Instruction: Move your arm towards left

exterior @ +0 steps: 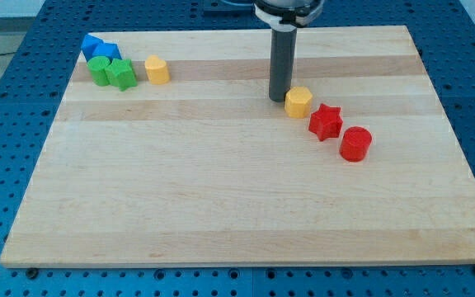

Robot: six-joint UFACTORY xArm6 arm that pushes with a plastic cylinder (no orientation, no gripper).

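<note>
Wooden board (221, 206) rests on a blue perforated surface (7, 99). Upper left: two blue blocks (99, 48), two green blocks (112, 73) touching, yellow block (157, 70) just beside. Right of centre: yellow block (298, 101), red star (326, 122), red cylinder (355, 143) in a diagonal line.

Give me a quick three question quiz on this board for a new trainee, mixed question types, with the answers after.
1. True or false: my tip sits just left of the yellow block in the view.
2. Multiple choice: which block lies between that yellow block and the red cylinder? A) red star B) blue block C) green block
3. Fill in: the cluster at the view's top left holds two blue blocks, two green blocks and one ____ block.

Key
1. True
2. A
3. yellow, the second yellow block
</note>
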